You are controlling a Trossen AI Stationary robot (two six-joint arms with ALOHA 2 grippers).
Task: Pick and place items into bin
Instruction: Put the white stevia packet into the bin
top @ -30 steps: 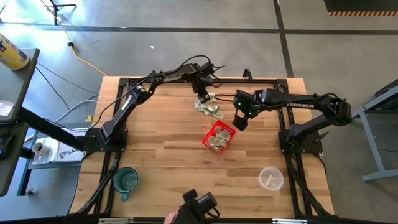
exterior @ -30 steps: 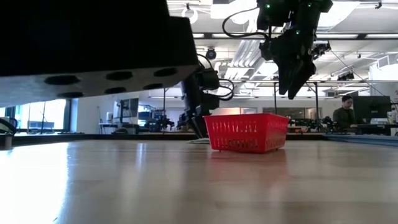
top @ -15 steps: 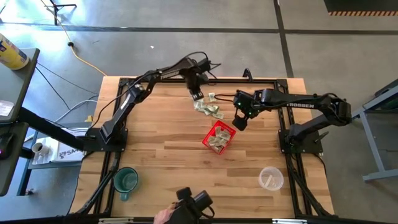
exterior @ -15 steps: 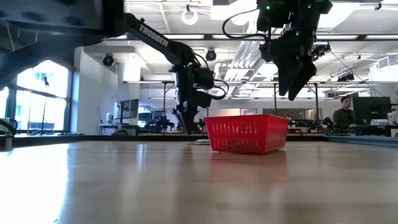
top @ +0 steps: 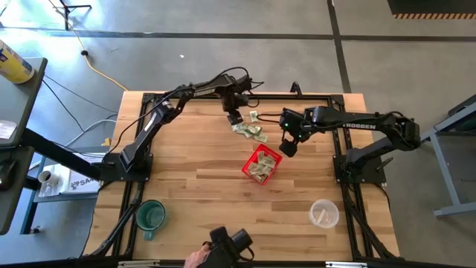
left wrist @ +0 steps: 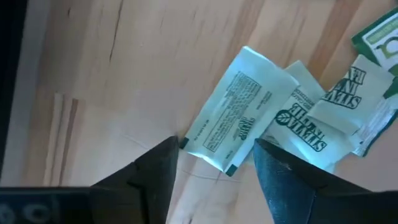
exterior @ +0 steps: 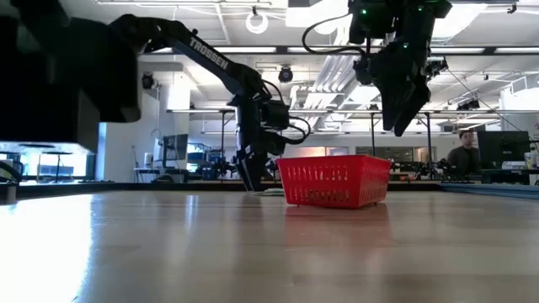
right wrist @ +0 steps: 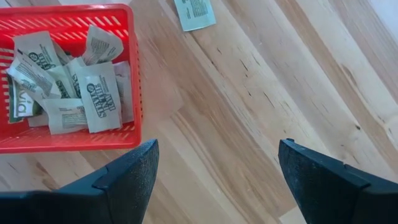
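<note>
Taking the red basket (top: 261, 164) as the landmark, the nearest things to the front edge of the table (top: 201, 190) were a green mug (top: 150, 216), well off toward the left arm's side, and a clear cup (top: 323, 214), well off toward the right arm's side. A dark camera unit (top: 232, 244) sat at the very front edge, with part of a person's hand (top: 195, 257) beside it.

The basket stood upright on the wood near the middle of the table, turned at a slant so that its long axis ran diagonally to the table edges. Several packets (right wrist: 68, 81) lay jumbled inside it, pale green and white, pointing every which way.

Just beyond the basket and a little to the right arm's side, the right gripper (top: 288, 148) hung above the table. Its fingers (right wrist: 320, 180) stood wide apart and held nothing.

Beyond the basket, toward the back edge, a loose cluster of packets (top: 251, 131) lay flat on the wood, overlapping one another. The packet nearest the left gripper (left wrist: 239, 109) was a pale oblong whose long axis ran nearly along the wood grain, one short end pointing at the gap between the fingers.

The left gripper (top: 233, 117) was at the far edge of that cluster, pointing down close to the table. Its fingers (left wrist: 152, 171) were parted and empty, with the end of that packet just ahead of the gap.
</note>
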